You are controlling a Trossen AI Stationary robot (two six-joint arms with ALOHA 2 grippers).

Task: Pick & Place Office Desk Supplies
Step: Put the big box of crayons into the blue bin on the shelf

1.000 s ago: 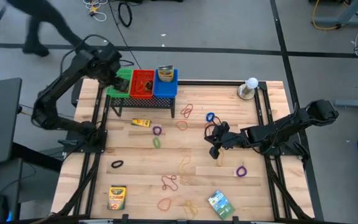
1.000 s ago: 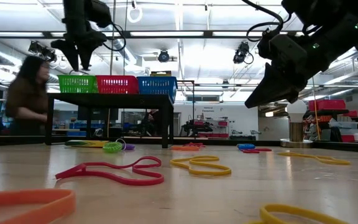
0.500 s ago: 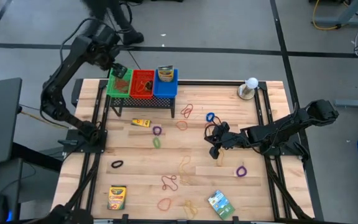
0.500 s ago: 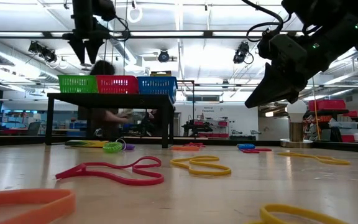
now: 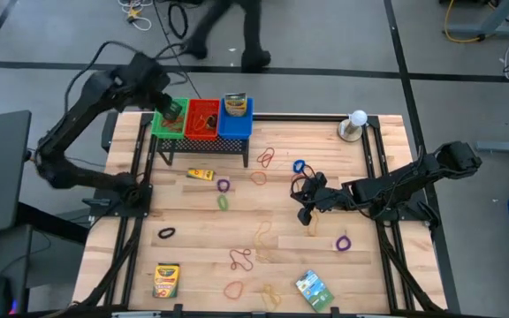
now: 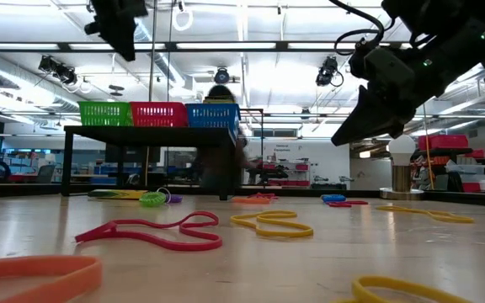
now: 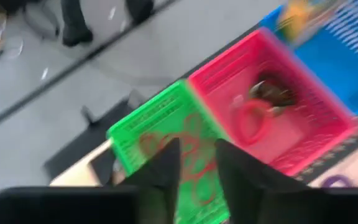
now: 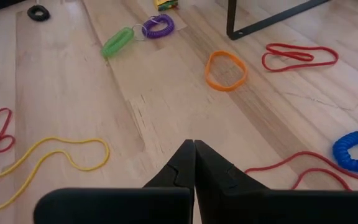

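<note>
I am holding my left gripper (image 5: 171,109) high above the green plastic basket (image 5: 170,117), the first of three baskets lined up on the black wire-mesh rack (image 5: 203,141) at the far edge of the wooden bench (image 5: 369,274). In my left wrist view the two dark fingers (image 7: 166,167) are standing a little apart with nothing visible between them, and red loops are lying in the green basket below, so I judge this to be the drop-off spot for sorted bands. The red plastic basket (image 5: 203,118) beside it is holding a red band, and the blue plastic basket (image 5: 235,117) is carrying a yellow box.

My right gripper (image 5: 307,215) is waiting low over the middle of the bench, fingers pressed together and empty.

Most supplies are lying scattered on the bench: an orange rubber-band loop (image 8: 225,70), a blue coiled band (image 8: 355,150), a green band (image 8: 117,41) touching a purple coiled band (image 8: 158,26), a yellow loop (image 8: 42,167), two yellow-green crayon boxes (image 5: 167,280) and a green printed packet (image 5: 312,289). Much sorting is, in my judgement, remaining.
</note>
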